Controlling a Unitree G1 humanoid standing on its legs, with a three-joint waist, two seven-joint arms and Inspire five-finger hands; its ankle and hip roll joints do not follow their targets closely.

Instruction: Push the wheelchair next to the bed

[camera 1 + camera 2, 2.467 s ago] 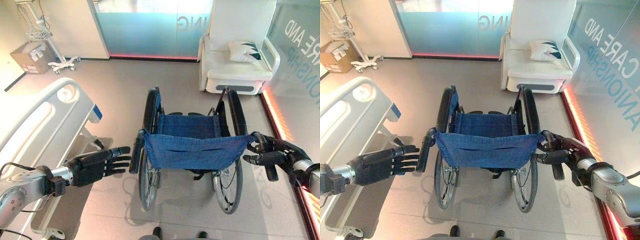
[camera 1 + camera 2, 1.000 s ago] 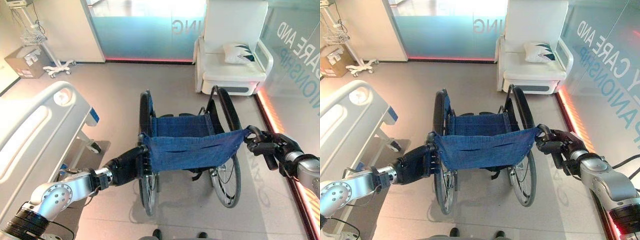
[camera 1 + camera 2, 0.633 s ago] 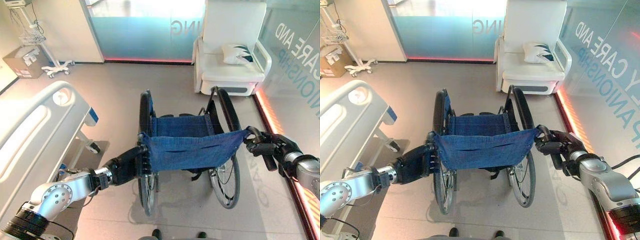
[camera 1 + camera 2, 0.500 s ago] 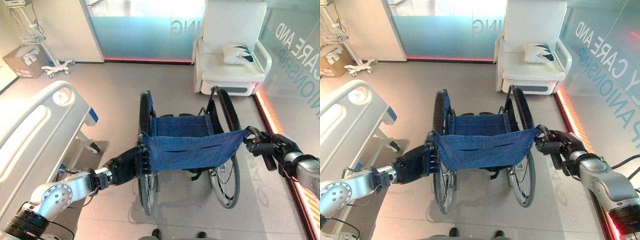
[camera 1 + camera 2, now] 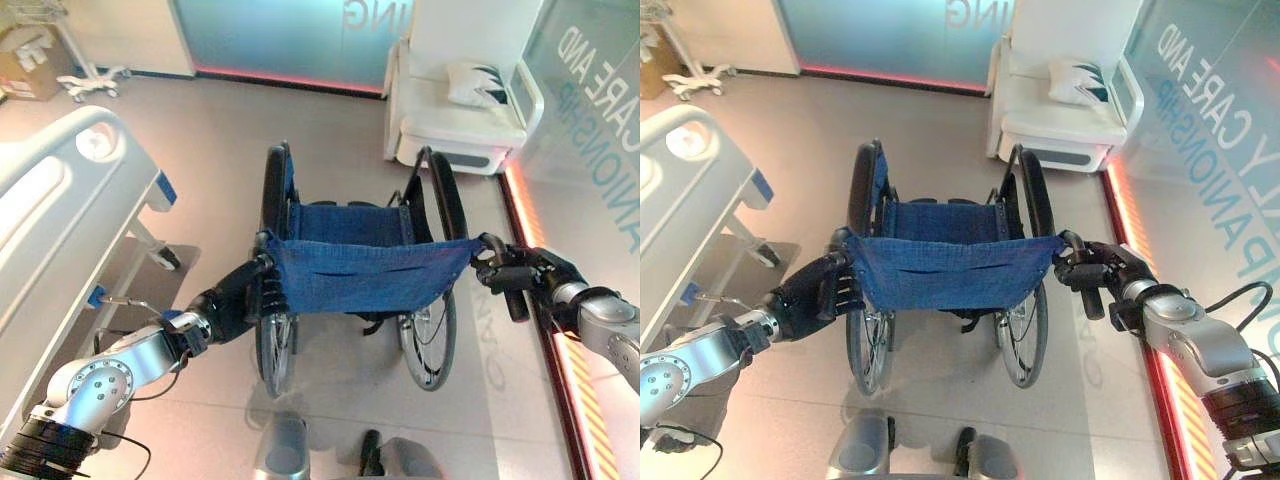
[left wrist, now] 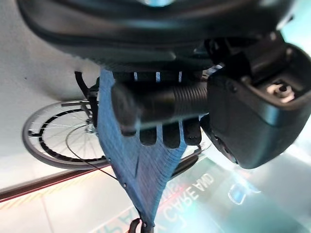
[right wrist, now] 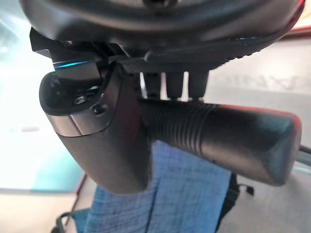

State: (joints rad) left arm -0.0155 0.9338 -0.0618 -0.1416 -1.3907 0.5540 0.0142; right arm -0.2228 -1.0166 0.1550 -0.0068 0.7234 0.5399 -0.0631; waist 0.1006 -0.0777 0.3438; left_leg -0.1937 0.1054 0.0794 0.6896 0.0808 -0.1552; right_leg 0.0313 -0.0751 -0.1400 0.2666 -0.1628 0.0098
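A wheelchair (image 5: 365, 275) with a blue cloth back and seat stands in front of me, facing away. My left hand (image 5: 235, 300) is curled round its left push handle (image 6: 160, 104), fingers wrapped over the ribbed grip. My right hand (image 5: 525, 275) is curled round the right push handle (image 7: 214, 138). The bed (image 5: 55, 215), white with grey rails, lies to the left of the wheelchair with a gap of floor between them.
A white armchair (image 5: 455, 100) with a pillow stands ahead on the right. A glass wall with a red floor strip (image 5: 555, 340) runs along the right side. A cardboard box (image 5: 25, 60) and a wheeled stand (image 5: 90, 70) sit at the far left.
My left hand reached across and closed on the left handle. Since then the whole view has tilted down; the wheelchair, armchair and bed appear higher in the picture.
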